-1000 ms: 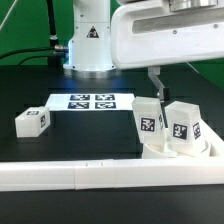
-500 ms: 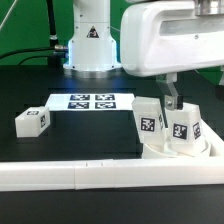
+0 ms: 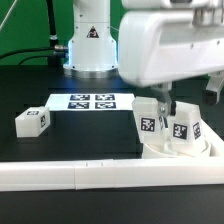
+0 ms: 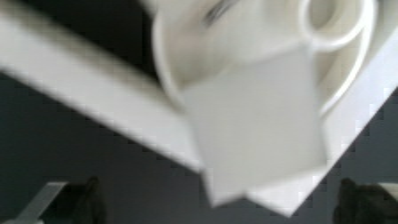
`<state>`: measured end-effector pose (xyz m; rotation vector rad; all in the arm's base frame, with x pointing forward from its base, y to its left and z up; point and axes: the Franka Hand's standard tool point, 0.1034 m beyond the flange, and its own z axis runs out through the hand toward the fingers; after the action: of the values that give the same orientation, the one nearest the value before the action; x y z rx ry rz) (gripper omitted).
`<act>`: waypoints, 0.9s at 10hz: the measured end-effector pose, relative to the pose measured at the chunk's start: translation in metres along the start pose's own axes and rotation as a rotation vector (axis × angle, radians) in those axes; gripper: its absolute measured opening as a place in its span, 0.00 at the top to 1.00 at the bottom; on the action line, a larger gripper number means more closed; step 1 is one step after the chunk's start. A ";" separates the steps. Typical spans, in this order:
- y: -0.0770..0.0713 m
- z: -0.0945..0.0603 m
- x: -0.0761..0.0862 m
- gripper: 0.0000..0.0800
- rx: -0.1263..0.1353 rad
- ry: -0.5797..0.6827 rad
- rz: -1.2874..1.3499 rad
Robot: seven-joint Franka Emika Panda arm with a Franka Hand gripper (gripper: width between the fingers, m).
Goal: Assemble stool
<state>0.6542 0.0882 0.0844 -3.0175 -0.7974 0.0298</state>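
Gripper (image 3: pixel 165 110) hangs low over the seat (image 3: pixel 205 148), over the right one of two legs that stand up on it. In the exterior view the first leg (image 3: pixel 148 122) is just beside it at eight o'clock. The second leg (image 3: pixel 185 125) is just below it at six o'clock. Both stand with the long side going up and lean a tiny bit. The wrist view is blurry, but a leg (image 4: pixel 258 120) fills the middle and the two dark fingers (image 4: pixel 63 200) sit far out on each side. So the gripper looks wide open and holds nothing. I take that one to be the second leg. I think the next move is to close on a leg. The fingers would have to go down on both sides of it and not bump the other one, which is very close. The loose leg (image 3: pixel 32 121) lies alone on the table (image 3: pixel 90 135), well apart at nine o'clock. The marker board (image 3: pixel 93 101) is at ten o'clock and not in the way. The rail (image 3: pixel 70 175) runs along at six o'clock, just in front of the seat.
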 end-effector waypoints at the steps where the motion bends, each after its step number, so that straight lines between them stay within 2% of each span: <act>1: -0.007 0.011 -0.002 0.19 0.003 -0.010 0.004; 3: -0.018 0.025 -0.005 0.19 -0.002 -0.006 0.029; 6: -0.015 0.025 -0.007 0.22 -0.005 -0.011 0.041; 7: -0.015 0.025 -0.009 0.44 -0.002 -0.029 0.046; 8: -0.015 0.025 -0.010 0.58 -0.005 -0.037 0.050; 9: -0.017 0.025 -0.015 0.58 0.002 -0.081 0.060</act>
<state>0.6321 0.0963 0.0597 -3.0550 -0.7113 0.1542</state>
